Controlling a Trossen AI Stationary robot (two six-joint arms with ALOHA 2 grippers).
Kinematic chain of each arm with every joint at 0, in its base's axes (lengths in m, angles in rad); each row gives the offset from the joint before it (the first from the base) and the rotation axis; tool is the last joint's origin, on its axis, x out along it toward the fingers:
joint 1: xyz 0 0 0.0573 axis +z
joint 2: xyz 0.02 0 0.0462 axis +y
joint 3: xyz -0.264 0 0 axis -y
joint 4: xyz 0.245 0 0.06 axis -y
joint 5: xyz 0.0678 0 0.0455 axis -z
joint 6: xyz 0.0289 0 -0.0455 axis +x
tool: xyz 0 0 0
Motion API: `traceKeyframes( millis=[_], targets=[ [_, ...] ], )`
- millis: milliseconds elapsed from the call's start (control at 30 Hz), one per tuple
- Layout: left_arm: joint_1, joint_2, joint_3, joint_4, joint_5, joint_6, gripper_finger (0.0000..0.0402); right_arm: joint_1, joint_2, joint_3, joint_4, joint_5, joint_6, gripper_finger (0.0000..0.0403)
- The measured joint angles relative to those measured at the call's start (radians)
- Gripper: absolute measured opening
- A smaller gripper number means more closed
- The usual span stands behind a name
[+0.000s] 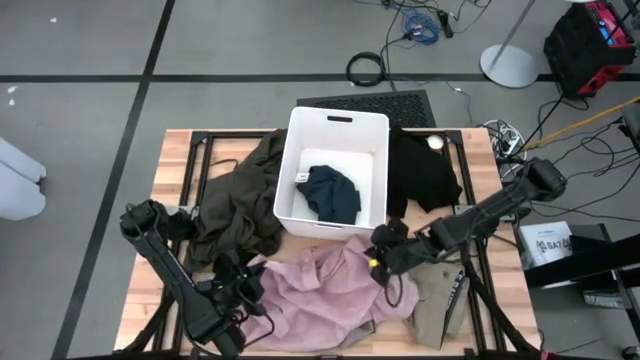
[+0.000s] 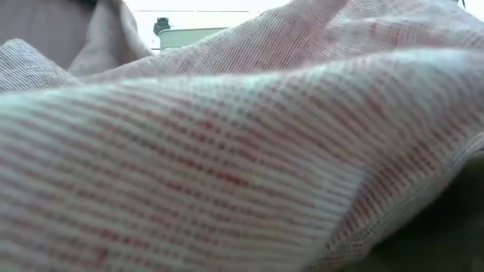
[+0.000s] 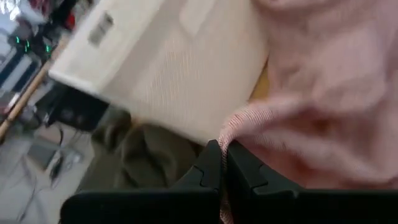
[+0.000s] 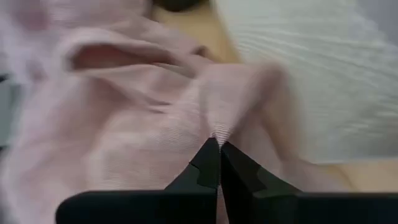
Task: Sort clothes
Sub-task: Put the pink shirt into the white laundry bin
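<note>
Pink garment (image 1: 325,285) lies stretched nine-to-three o'clock before the bin (image 1: 335,130) — left gripper (image 1: 252,282) and right gripper (image 1: 383,252) each pinched shut on an edge.

Even, diffuse overhead light with soft shadows; both wrist views motion-blurred; low view filled by out-of-focus pink fabric (image 2: 227,151).

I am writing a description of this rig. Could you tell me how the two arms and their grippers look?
Both arms are dark, almost black, built of slim jointed links with black cables along them. The left gripper and right gripper each end in two flat, matte black fingers with stepped, angular edges. The right arm's wrist shows a small yellow mark.
</note>
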Motion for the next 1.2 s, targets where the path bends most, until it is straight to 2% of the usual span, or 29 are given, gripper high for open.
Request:
traceKeyframes(
  millis=[267, 433, 533, 767, 933, 1067, 1200],
  targets=[
    [0.035, 0.0, -0.164, 0.171, 0.125, 0.002, 0.0007, -0.029, -0.006, -0.036, -0.024, 0.027, -0.041, 0.0],
    [0.068, 0.001, -0.221, 0.278, 0.19, 0.087, 0.0007, -0.03, -0.006, -0.033, -0.124, 0.013, -0.02, 0.0],
    [0.088, 0.002, -0.224, 0.283, 0.195, 0.127, 0.0007, -0.037, -0.01, -0.031, -0.208, -0.008, 0.03, 0.0],
    [0.155, 0.002, -0.224, 0.297, 0.185, 0.2, 0.0007, -0.089, -0.01, -0.03, -0.197, -0.068, -0.009, 0.001],
    [0.183, 0.002, -0.224, 0.364, 0.181, 0.295, 0.0007, -0.132, -0.01, -0.029, -0.186, -0.141, -0.071, 0.0073],
    [0.184, 0.002, -0.224, 0.428, 0.21, 0.339, 0.0007, -0.135, -0.01, -0.029, -0.179, -0.147, -0.059, 0.0153],
    [0.183, 0.002, -0.224, 0.44, 0.22, 0.322, 0.0011, -0.112, -0.01, -0.029, -0.172, -0.124, -0.021, 0.0235]
  ],
)
